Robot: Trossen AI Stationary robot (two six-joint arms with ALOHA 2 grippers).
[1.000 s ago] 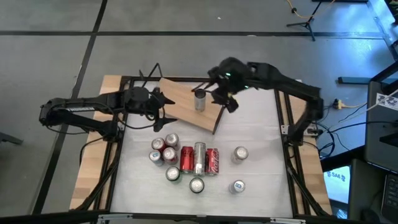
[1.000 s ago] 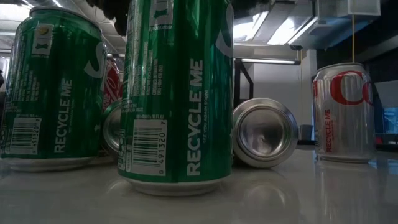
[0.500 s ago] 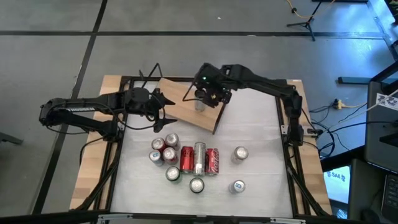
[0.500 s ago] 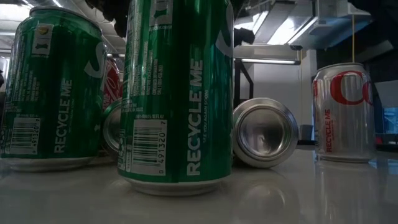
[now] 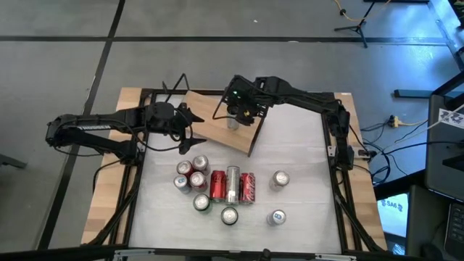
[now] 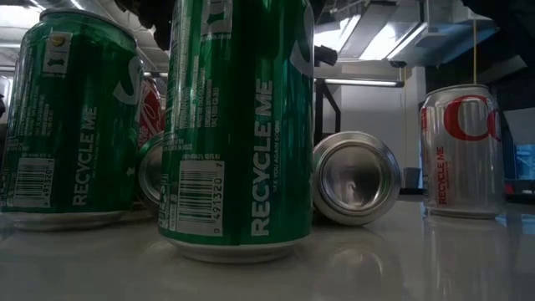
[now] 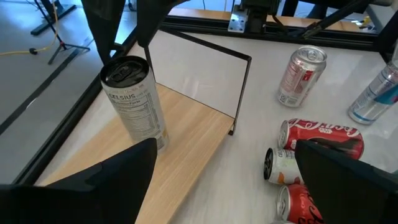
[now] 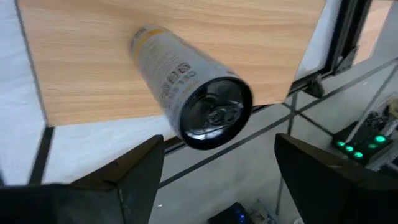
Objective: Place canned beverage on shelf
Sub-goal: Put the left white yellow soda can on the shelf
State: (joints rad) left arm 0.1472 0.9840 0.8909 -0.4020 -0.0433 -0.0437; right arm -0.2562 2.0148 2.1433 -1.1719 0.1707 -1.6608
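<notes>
Standing upright on the shelf [image 5: 217, 123] is a slim pale can [image 5: 233, 122], labelled Celsius in the left wrist view [image 7: 134, 103], with its dark top and pull tab facing up. The right end effector [image 5: 242, 107] hovers directly above it, and the right wrist view shows its two dark fingers [image 8: 140, 171] spread wide to either side of the can's top [image 8: 214, 115] with clear air between them and the metal, so it is open and holds nothing. The shelf, a light-brown wooden board on thin black wire supports, sits at the far part of the pale tabletop [image 5: 304, 152], turned at an angle to its edges.

The left end effector [image 5: 190, 120] waits just beside the shelf's left end; in the left wrist view its fingers [image 7: 118, 180] stand well apart, open and empty, with the board [image 7: 180, 143] between them.

Nearer the front of the tabletop lies a cluster of other cans [image 5: 214, 185]: red ones lying on their sides, a silver one between them, and several upright. Two more upright cans [image 5: 280, 178] stand apart to the right. In the low view, two green cans [image 6: 238, 125] fill the foreground, with a toppled can [image 6: 355, 180] and an upright silver can [image 6: 460, 150] behind.
</notes>
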